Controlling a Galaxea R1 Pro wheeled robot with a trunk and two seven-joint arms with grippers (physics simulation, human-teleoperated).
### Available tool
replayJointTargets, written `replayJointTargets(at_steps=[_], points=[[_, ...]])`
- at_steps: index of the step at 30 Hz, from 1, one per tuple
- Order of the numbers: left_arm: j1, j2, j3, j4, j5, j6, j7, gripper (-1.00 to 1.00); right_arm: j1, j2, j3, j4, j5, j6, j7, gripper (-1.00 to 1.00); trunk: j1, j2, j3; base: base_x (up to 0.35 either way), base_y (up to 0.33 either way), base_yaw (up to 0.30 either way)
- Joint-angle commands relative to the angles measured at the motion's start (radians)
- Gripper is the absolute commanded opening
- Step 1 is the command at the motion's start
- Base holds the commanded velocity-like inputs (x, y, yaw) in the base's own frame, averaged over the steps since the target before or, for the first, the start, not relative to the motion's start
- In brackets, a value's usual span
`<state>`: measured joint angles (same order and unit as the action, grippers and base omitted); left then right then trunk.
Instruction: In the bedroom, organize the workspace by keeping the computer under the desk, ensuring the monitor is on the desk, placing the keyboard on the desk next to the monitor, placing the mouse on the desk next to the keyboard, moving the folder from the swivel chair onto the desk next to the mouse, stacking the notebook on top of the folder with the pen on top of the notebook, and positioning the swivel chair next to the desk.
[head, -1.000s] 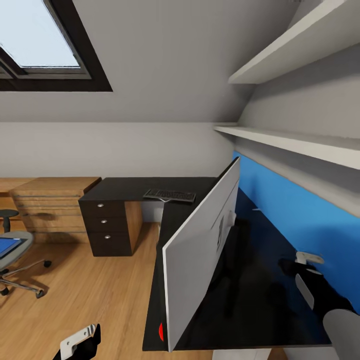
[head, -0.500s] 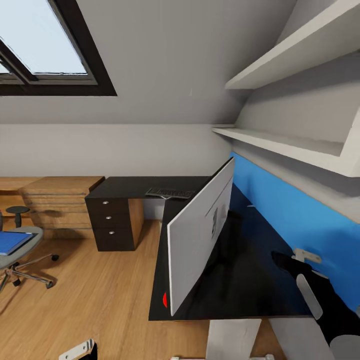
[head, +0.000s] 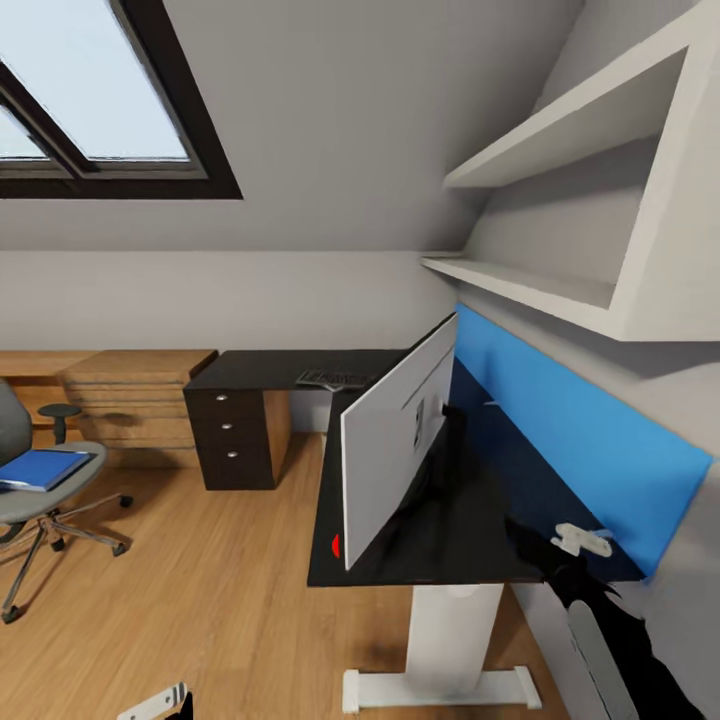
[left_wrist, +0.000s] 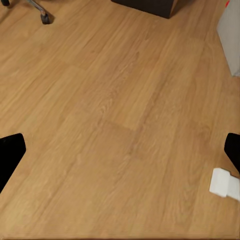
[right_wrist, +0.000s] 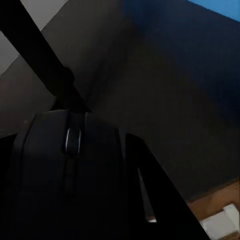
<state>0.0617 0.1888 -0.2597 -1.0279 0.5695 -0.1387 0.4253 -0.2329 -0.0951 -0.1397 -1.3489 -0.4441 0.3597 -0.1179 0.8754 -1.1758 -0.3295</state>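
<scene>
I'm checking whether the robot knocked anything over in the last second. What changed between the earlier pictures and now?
Mostly the camera: the robot backed away from the desk, so more floor and the chair show. The right gripper came back with it to the desk's near edge, apparently holding the mouse. The monitor, keyboard and folder on the chair stayed put.
</scene>
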Motion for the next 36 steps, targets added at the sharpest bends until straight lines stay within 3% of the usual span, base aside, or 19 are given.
replayJointTargets(at_steps=[1, 6, 11, 18, 23, 36], points=[[0.0, 0.001, -0.005, -0.001, 0.01, -0.008, 0.006, 1.0, 0.002, 0.013, 0.001, -0.005, -0.012, 0.002, -0.009, -1.0, 0.0, -0.001, -0.001, -0.074, 0.0, 0.0], [0.0, -0.001, -0.003, -0.002, 0.007, -0.013, 0.006, 1.0, 0.007, 0.068, 0.002, -0.011, -0.01, -0.001, -0.011, -1.0, 0.0, -0.001, -0.001, -0.025, 0.0, 0.0], [0.0, -0.001, -0.001, -0.002, 0.006, -0.016, 0.003, 1.0, 0.009, 0.084, 0.002, -0.011, -0.01, -0.002, -0.011, -1.0, 0.0, -0.001, -0.001, -0.019, 0.005, 0.0], [0.0, 0.0, -0.001, -0.001, 0.006, -0.015, 0.003, 1.0, 0.009, 0.086, 0.003, -0.004, -0.006, -0.006, -0.011, -1.0, 0.0, -0.001, -0.001, -0.222, 0.136, 0.0], [0.0, -0.002, -0.001, 0.0, 0.006, -0.015, 0.003, 1.0, 0.009, 0.087, 0.046, 0.008, 0.024, -0.019, -0.017, -1.0, 0.0, -0.001, -0.001, -0.288, 0.183, 0.0], [0.0, 0.001, -0.001, 0.003, 0.009, -0.01, 0.004, 1.0, 0.009, 0.088, 0.065, 0.033, 0.028, -0.03, -0.022, -1.0, 0.0, -0.001, -0.001, -0.299, 0.154, 0.0]])
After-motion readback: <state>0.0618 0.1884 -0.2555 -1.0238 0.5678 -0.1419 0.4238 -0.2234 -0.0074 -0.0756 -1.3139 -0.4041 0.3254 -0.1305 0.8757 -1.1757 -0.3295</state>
